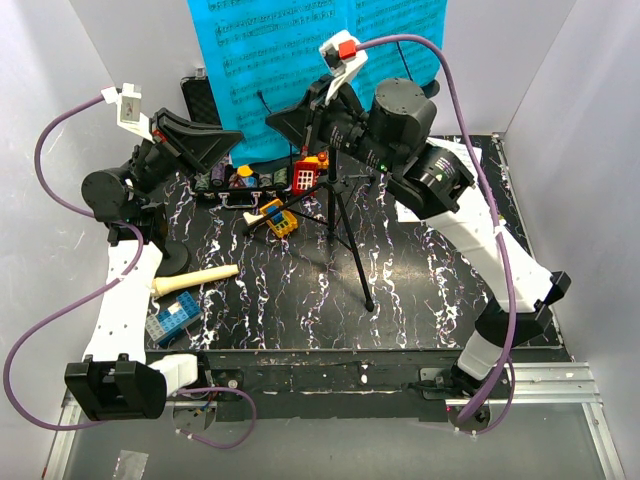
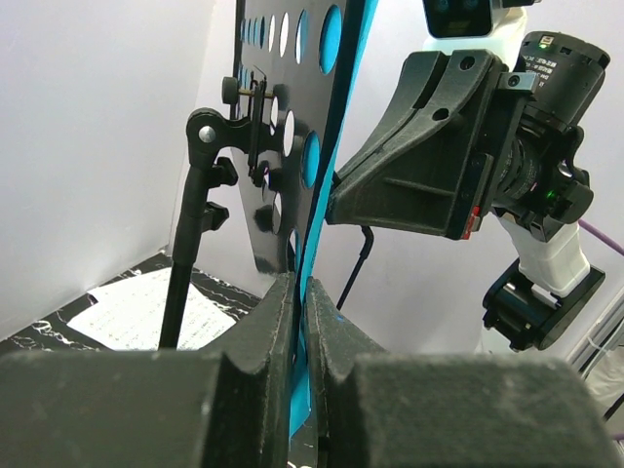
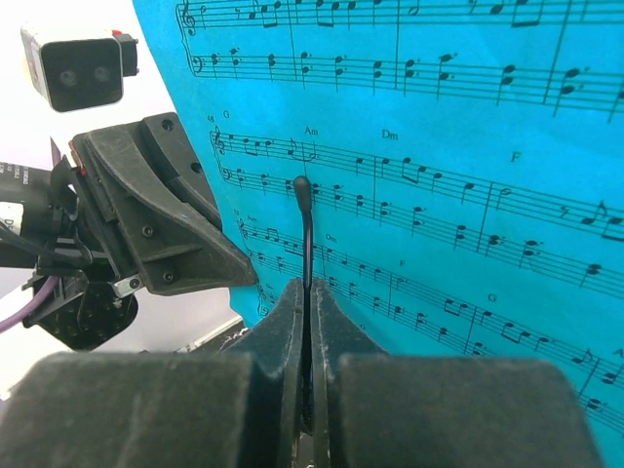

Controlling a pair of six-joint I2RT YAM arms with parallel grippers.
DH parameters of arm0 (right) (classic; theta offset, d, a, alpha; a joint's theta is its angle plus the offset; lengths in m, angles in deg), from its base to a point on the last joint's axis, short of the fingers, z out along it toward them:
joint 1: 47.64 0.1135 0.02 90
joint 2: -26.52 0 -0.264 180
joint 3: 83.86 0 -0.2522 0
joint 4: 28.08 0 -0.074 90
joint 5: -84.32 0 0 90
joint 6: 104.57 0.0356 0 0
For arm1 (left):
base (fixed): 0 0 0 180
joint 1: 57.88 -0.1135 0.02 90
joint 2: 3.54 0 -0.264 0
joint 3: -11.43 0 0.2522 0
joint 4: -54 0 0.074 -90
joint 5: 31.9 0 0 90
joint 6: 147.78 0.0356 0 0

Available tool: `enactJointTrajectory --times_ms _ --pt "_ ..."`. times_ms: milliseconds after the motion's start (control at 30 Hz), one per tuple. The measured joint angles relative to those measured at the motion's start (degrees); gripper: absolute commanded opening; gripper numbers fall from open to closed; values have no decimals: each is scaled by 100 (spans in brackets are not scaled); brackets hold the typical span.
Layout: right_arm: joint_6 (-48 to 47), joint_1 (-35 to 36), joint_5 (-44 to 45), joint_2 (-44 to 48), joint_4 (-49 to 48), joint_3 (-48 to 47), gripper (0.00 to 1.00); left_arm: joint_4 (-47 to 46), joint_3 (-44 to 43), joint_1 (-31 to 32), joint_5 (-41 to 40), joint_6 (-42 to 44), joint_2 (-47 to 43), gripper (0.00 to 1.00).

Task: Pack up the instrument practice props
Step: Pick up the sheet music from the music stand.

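- The blue sheet-music pages stand upright at the back of the table, leaning on the round-holed desk of the black metal tripod music stand.
- The left gripper is clenched on the left edge of the pages. Whether the desk edge is pinched too, I cannot tell.
- The right gripper is clamped on the thin black wire page-holder in front of the pages.
- The cream microphone lies flat near the left arm, well apart from the stand.
- A blue toy block sits just beside it.
- The black white-veined marbled tabletop carries a white printed sheet.
- Plain white walls enclose the table on three sides.
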Motion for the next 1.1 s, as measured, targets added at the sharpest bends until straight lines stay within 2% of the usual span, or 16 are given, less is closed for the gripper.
enactJointTrajectory --times_ms 333,767,933,1000,1067,1100 --pt "-7 15 365 323 -232 501 1 136 -28 11 149 66 -57 0" --pt "120 17 662 713 -472 1069 1 -227 -28 37 358 -236 -57 2" --pt "127 17 743 813 -573 1246 1 -313 -28 37 407 -345 -57 41" --pt "127 17 763 824 -588 1270 1 -352 -26 37 426 -363 -68 53" --pt "125 17 767 828 -590 1270 1 -358 -26 37 437 -385 -94 75" --pt "125 17 767 828 -592 1272 1 -363 -26 37 442 -385 -101 98"
